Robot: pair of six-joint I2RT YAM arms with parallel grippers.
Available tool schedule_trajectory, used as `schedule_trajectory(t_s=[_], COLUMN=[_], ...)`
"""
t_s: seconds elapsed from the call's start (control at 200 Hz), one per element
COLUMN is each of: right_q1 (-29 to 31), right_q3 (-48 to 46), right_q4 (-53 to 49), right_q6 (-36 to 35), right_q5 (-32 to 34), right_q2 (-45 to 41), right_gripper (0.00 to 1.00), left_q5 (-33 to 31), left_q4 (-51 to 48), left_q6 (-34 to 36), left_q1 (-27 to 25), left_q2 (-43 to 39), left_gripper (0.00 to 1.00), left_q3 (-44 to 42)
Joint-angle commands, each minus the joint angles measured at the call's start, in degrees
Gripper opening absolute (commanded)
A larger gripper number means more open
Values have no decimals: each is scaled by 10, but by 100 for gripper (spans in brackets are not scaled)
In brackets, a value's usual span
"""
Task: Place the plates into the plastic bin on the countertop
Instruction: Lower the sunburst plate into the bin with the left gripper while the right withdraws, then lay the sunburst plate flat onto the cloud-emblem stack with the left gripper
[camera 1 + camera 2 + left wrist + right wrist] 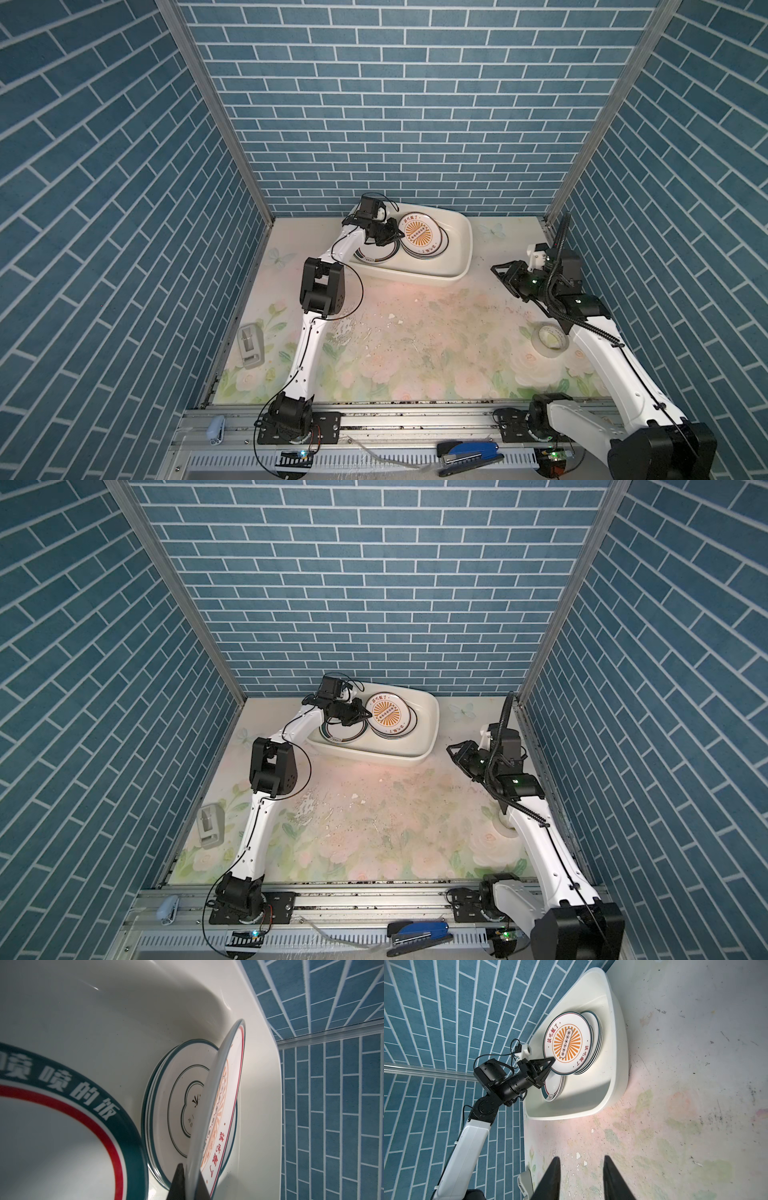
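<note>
**Left arm holds a plate over the bin**

L arm (309, 345) reaches into the bin (459, 241), which sits at the back of the worktop (415, 332), near the tiled wall (395, 124). The left fingers (179, 1185) are clamped on the near rim of a sunburst plate (566, 1043) — one finger on each side of the rim in the left wrist view. The plate is tilted, gripped edge raised. It's inside the bin's outline & over the right stack (598, 1028) of plates. Can't tell if its far edge touches that stack. The stack's top plate shows a dark ring and a clover-shaped outline w/ small lettering.

The left stack (374, 261) lies flat in the bin just beside the right stack, partly under the L arm. Its top plate has a dark-green lettered band and a red ring.

R arm (602, 353) is well apart from the bin, at the right side of the worktop. The right fingers (552, 1178) stand parted w/ nothing between them — only bare worktop beneath. A tape roll (549, 338) lies on the worktop, partly hidden by the R arm.
</note>
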Motion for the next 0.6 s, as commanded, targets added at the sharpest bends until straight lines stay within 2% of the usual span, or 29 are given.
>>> schedule_trajectory(t_s=[0.0,0.595], right_q1=[0,-1], right_q3=[-1,-8], right_q4=[6,18], right_q6=[7,8], right_q5=[3,-1], right_q2=[3,9], right_gripper=[35,35], left_q5=[7,8], left_q4=[22,28], left_q6=[-6,-19], left_q1=[1,-1], left_q2=[5,10], left_gripper=[0,6], left_q3=[19,8])
